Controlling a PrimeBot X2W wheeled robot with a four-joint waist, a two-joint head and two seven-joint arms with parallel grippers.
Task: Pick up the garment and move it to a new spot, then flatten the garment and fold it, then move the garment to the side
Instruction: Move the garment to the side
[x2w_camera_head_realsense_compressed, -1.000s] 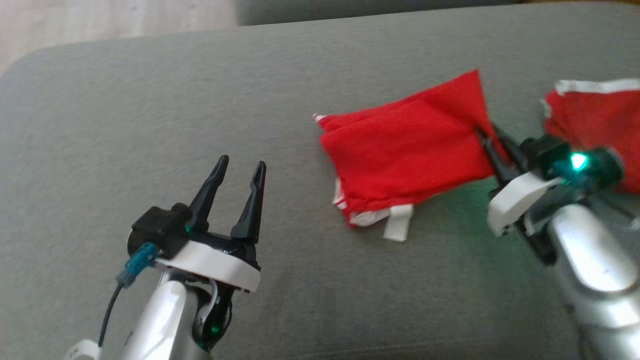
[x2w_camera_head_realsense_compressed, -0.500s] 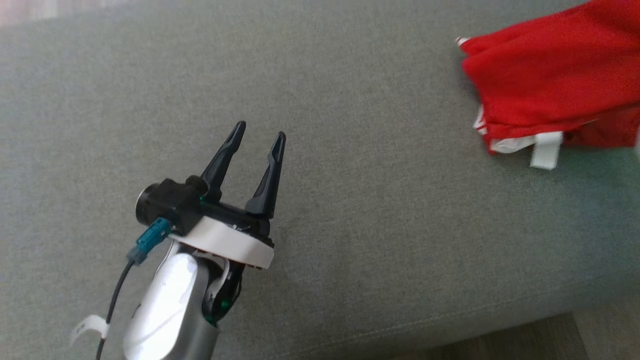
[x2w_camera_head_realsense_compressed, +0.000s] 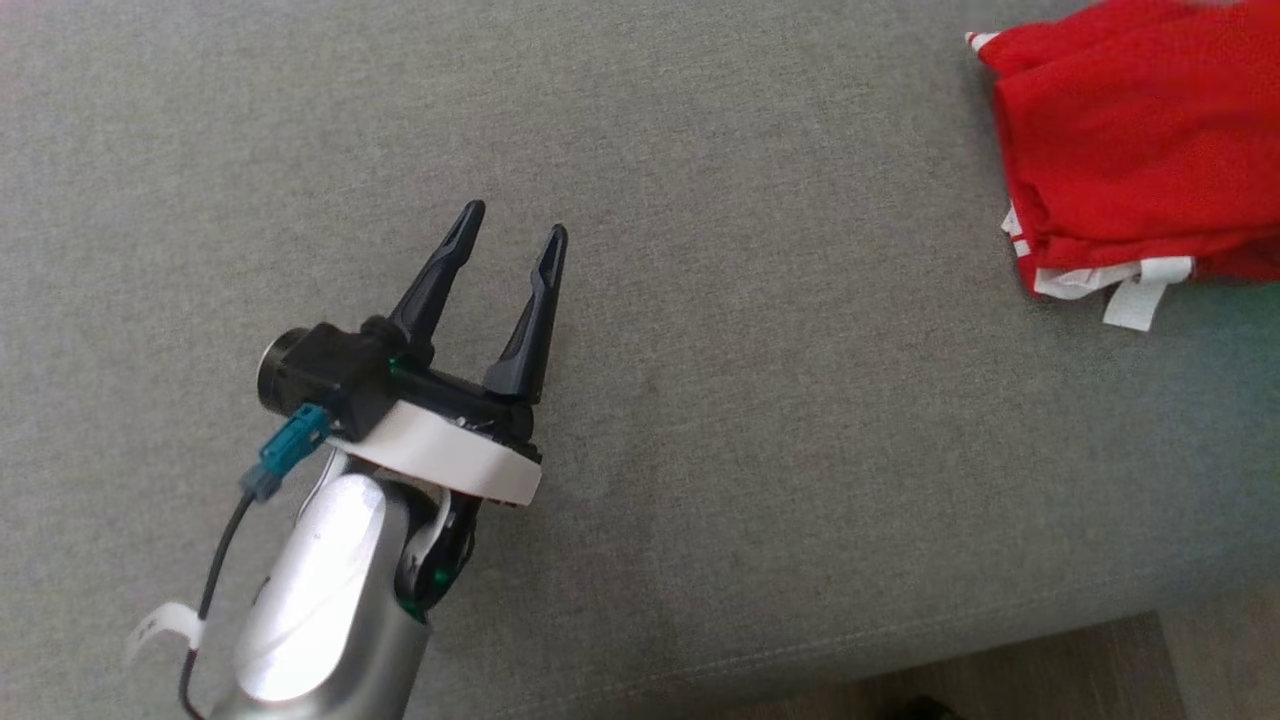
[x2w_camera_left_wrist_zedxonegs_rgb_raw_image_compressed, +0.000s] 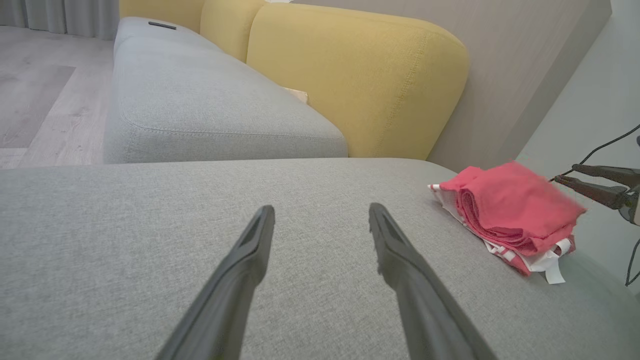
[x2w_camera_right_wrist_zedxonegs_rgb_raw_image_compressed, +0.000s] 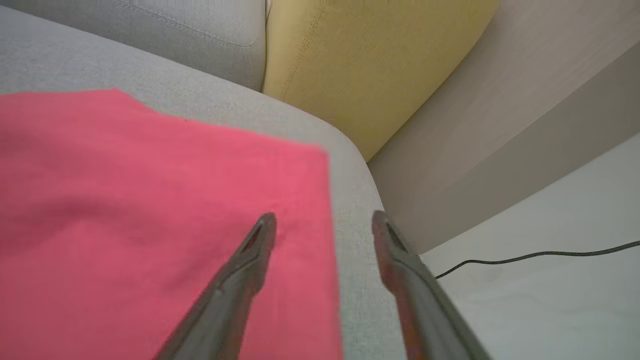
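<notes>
The red garment (x2w_camera_head_realsense_compressed: 1130, 150) with white trim lies folded in a thick pile on the grey sofa cushion (x2w_camera_head_realsense_compressed: 700, 400), at the upper right of the head view. In the left wrist view the garment (x2w_camera_left_wrist_zedxonegs_rgb_raw_image_compressed: 510, 210) sits to the right. My left gripper (x2w_camera_head_realsense_compressed: 516, 218) hovers open over bare cushion, far left of the garment, its own fingers spread (x2w_camera_left_wrist_zedxonegs_rgb_raw_image_compressed: 321, 210). My right gripper (x2w_camera_right_wrist_zedxonegs_rgb_raw_image_compressed: 322, 217) is open over the garment's (x2w_camera_right_wrist_zedxonegs_rgb_raw_image_compressed: 150, 200) edge, one finger above red cloth, the other above the cushion's rim. The right gripper (x2w_camera_left_wrist_zedxonegs_rgb_raw_image_compressed: 565, 173) also shows beside the pile in the left wrist view.
Yellow back cushions (x2w_camera_left_wrist_zedxonegs_rgb_raw_image_compressed: 350, 75) stand behind the seat, and a second grey seat cushion (x2w_camera_left_wrist_zedxonegs_rgb_raw_image_compressed: 200, 100) adjoins it. The sofa's front edge (x2w_camera_head_realsense_compressed: 900, 655) runs along the bottom of the head view. A black cable (x2w_camera_right_wrist_zedxonegs_rgb_raw_image_compressed: 525, 256) hangs in front of the pale wall past the sofa's end.
The head camera has swung, so the garment now sits at the frame's upper right. My right gripper, shut on the garment's edge a second ago, has opened. The left gripper stays open.
</notes>
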